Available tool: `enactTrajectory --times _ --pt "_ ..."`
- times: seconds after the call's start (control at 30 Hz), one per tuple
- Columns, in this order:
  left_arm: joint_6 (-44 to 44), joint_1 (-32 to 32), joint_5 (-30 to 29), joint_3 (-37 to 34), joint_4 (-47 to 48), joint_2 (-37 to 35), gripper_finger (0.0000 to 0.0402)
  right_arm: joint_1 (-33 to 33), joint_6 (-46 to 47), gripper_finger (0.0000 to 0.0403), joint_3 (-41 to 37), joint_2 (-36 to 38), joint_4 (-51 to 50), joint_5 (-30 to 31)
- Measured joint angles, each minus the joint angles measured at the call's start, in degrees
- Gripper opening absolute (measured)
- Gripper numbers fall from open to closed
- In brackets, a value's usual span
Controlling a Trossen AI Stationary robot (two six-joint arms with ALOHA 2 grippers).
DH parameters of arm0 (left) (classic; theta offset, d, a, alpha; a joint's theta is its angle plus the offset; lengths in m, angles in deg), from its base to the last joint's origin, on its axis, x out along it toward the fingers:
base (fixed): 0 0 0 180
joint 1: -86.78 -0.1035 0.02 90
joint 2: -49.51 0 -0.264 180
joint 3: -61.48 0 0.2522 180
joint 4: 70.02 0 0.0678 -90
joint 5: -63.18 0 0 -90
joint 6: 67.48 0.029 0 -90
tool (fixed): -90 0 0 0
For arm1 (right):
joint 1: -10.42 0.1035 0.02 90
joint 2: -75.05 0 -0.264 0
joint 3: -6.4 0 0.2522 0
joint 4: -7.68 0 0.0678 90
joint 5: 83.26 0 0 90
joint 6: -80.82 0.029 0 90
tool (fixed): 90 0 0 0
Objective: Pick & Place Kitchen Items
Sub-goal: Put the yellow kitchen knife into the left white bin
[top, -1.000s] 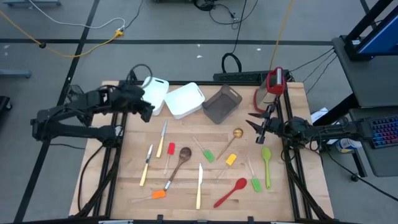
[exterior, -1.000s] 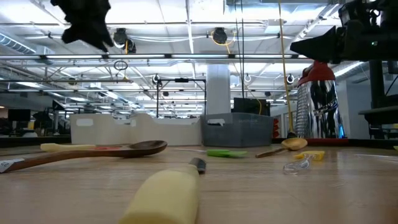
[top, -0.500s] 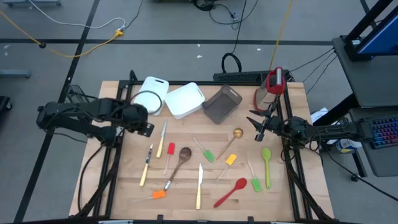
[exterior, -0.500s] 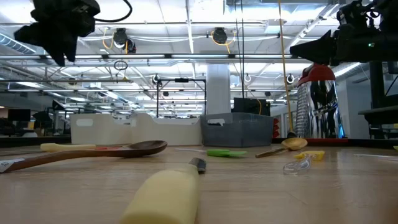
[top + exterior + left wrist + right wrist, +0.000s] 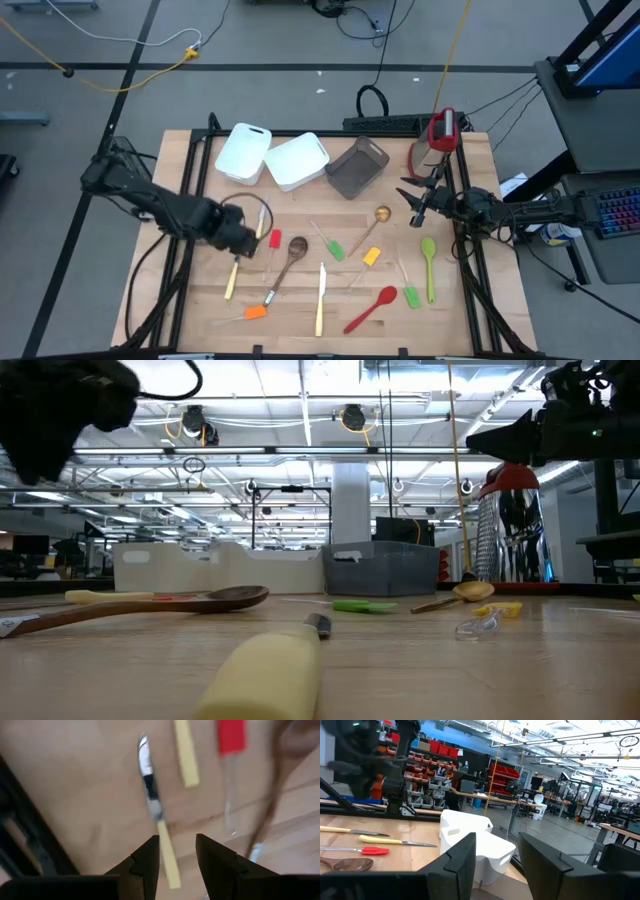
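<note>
left end effector hovering open over pale-handled knife | knife lying beside red spatula, handle just ahead between fingers, long axis matching approach | right end effector open, waiting near gold spoon

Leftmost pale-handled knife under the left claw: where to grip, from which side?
Grip the pale-handled knife on its handle, just behind the dark collar, coming straight down from above. It lies flat on the table, so only a top approach works, with the fingers straddling the narrow shaft. The open left claw already hangs over the handle.
</note>
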Motion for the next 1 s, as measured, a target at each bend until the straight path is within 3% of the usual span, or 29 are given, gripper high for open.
enactTrajectory --times 0.2,0.43,0.7,0.9,1.0 --pt "-7.11 5.01 8.08 0.00 -0.43 7.06 0.0129 0.00 0.02 0.0141 0.00 0.01 -0.58 -0.02" --pt "-5.89 5.79 8.54 -0.34 -6.43 12.02 0.0129 0.00 0.02 0.0141 0.00 0.00 -2.26 -0.09" --pt "-4.27 4.80 14.51 -11.22 -17.59 11.24 0.0129 0.00 3.20 0.0141 0.00 0.02 -2.93 -0.09" --pt "-4.41 4.62 11.91 -17.13 -28.46 10.68 0.0129 0.00 3.12 0.0141 0.00 -0.03 -2.89 -0.06" --pt "-5.23 4.65 9.40 -17.93 -28.98 10.61 0.0129 0.00 3.10 0.0141 0.00 -0.09 -2.63 -0.07"
